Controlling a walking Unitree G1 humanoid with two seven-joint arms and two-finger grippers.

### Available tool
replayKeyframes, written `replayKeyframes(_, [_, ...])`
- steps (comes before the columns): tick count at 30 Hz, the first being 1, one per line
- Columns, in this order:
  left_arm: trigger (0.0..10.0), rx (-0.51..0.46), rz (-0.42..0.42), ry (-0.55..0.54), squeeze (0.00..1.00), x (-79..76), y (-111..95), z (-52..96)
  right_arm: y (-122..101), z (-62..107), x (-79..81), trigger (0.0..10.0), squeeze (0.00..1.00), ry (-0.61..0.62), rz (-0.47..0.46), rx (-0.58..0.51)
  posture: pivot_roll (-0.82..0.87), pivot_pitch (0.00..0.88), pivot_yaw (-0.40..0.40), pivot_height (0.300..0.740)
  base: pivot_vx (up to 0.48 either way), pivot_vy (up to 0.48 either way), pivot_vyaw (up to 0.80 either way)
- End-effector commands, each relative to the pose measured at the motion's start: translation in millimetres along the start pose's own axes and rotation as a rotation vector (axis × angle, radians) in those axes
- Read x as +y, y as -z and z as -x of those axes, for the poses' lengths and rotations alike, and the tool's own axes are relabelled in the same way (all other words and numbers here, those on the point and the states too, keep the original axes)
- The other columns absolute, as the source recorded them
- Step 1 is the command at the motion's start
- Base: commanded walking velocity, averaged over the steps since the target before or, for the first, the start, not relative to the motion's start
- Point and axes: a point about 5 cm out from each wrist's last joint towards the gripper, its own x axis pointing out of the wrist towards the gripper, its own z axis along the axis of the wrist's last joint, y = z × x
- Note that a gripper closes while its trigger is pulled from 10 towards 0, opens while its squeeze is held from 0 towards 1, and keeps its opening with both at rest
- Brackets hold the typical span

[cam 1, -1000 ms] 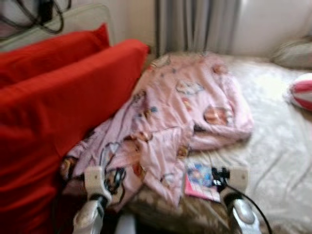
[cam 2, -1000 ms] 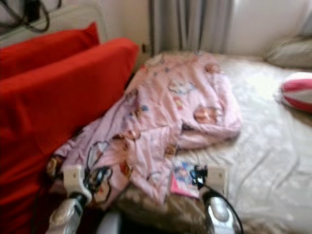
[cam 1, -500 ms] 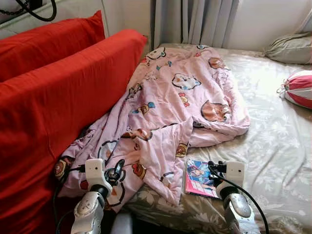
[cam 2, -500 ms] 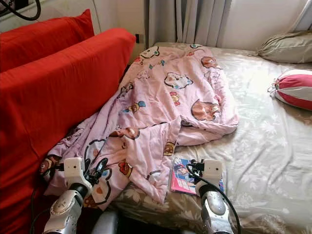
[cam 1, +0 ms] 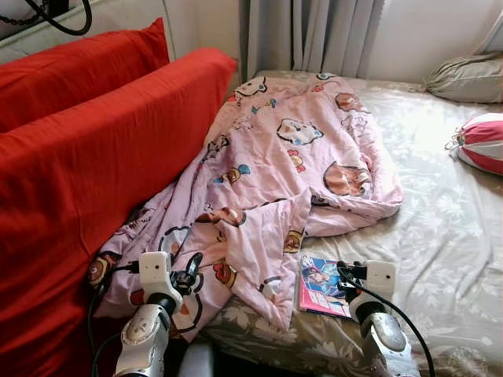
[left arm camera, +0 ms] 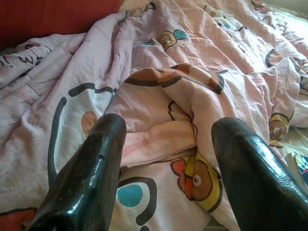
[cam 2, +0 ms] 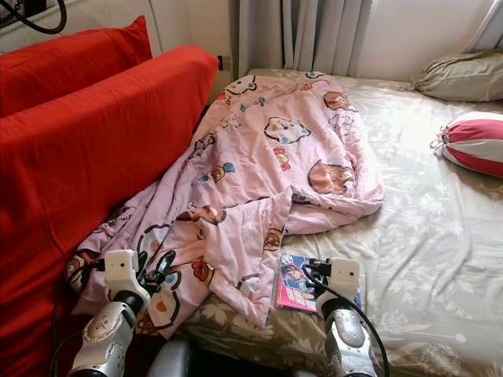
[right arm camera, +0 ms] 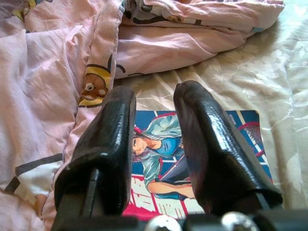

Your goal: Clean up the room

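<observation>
A pink cartoon-print blanket [cam 1: 291, 165] lies crumpled across the left part of the bed, its lower end hanging over the near edge. Just right of the blanket's near corner, a colourful comic book [cam 1: 321, 287] lies flat on the sheet. My left gripper [cam 1: 189, 271] hovers low over the blanket's near end; in its wrist view the gripper [left arm camera: 163, 130] is open, with a blanket fold between its fingers. My right gripper [cam 1: 346, 275] is just over the comic book [right arm camera: 192, 154]; in its wrist view the gripper [right arm camera: 154, 103] stands open a little, holding nothing.
Two big red cushions [cam 1: 102, 157] stand along the bed's left side. A red-and-white striped bundle [cam 1: 481, 141] and a grey-green pillow [cam 1: 468, 77] lie at the far right. The floral sheet [cam 1: 440, 236] is bare on the right. Grey curtains [cam 1: 314, 35] hang behind.
A second ago the picture was blurred and shifted; it is sharp and steady now. Both grippers stay over the same spots, with the same finger gaps.
</observation>
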Motion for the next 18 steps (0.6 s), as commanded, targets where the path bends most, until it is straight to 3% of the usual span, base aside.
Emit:
replayKeyframes(1, [10.0,0.018,0.008,0.001,0.00,-1.2,3.9,0.4,0.4,-0.3,-1.1,10.0,0.00,0.013,-0.001,0.003,0.03,0.032,-0.015,0.640,0.326,0.000,0.00])
replayKeyframes(14, [10.0,0.004,0.010,0.010,0.00,-1.9,4.1,3.6,0.9,1.0,-8.3,10.0,0.00,0.052,-0.001,0.003,0.04,0.008,-0.019,0.640,0.341,0.000,0.00])
replayKeyframes(18, [10.0,0.006,0.008,0.016,0.00,-2.4,5.4,5.7,1.4,1.9,-11.6,10.0,0.00,0.086,0.005,-0.002,0.04,0.002,-0.018,0.640,0.000,0.000,0.00])
